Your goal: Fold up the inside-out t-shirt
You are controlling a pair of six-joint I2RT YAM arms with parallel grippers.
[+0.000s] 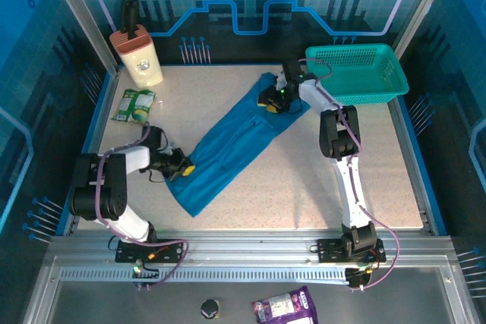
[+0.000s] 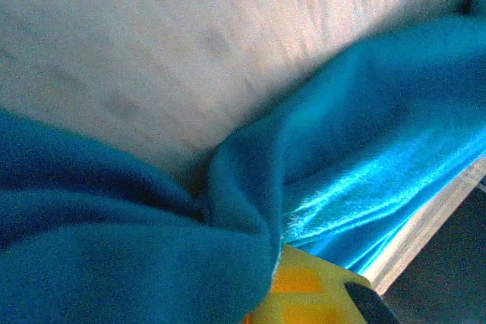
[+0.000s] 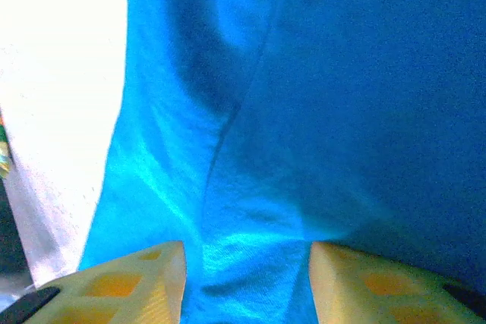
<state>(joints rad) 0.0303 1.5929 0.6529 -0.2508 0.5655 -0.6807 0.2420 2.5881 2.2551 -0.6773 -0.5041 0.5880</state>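
— Firstly, the garment?
— Blue t-shirt (image 1: pixel 235 142): one, drawn into a long diagonal strip across the table (image 1: pixel 319 187), near left to far right.
— Grippers?
— Left gripper (image 1: pixel 181 166): clamped tight on the shirt's near end, cloth bunched against its yellow finger (image 2: pixel 311 294). Right gripper (image 1: pixel 272 100): jaws parted, set down on the far end, cloth spread between them.
— Containers?
— Teal mesh basket (image 1: pixel 372 90): far right corner, mesh floor showing. Beige holder (image 1: pixel 140 58): far left, black handle (image 1: pixel 130 14) standing out of its top. Green packet (image 1: pixel 134 104) just beside it.
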